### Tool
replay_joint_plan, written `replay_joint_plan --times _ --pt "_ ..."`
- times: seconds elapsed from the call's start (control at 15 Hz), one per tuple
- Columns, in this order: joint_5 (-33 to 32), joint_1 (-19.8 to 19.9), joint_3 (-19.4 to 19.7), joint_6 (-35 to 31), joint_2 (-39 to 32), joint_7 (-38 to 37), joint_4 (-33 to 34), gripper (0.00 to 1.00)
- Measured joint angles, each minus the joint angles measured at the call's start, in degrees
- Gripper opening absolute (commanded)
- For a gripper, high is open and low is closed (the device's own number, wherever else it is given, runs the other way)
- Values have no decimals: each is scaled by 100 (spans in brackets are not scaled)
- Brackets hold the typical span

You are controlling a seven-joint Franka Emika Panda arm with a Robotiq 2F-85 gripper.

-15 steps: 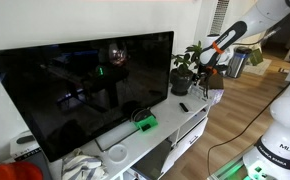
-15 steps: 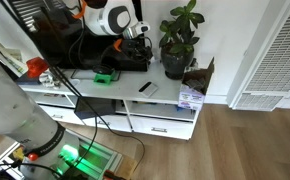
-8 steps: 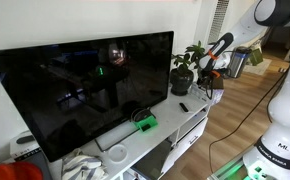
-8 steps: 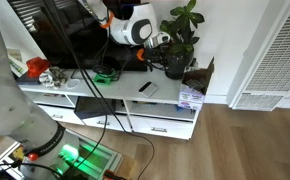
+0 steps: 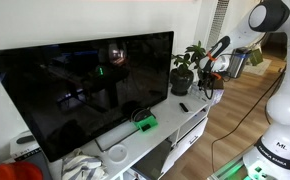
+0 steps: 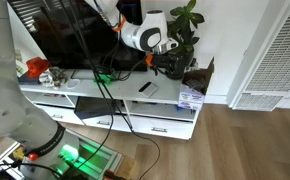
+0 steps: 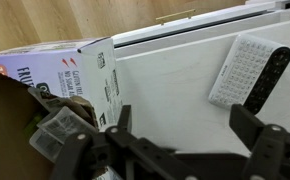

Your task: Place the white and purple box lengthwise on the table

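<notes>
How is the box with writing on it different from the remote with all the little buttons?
The box is bigger and thick; the remote is thin and flat. The box is whitish with printed words; the remote is black-edged with rows of pale buttons. The box sits at the end of the table; the remote lies further in. Both are rectangular.
</notes>
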State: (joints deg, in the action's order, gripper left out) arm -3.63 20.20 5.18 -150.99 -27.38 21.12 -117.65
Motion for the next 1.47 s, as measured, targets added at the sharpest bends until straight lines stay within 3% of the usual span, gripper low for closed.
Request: replay_joint_plan --times 0.47,0.93,1.47 --pt "2 1 39 -144 -98 11 66 100" --pt "63 358 -97 -816 -901 148 646 100" --pt "29 505 -92 -1501 -1736 148 1327 100"
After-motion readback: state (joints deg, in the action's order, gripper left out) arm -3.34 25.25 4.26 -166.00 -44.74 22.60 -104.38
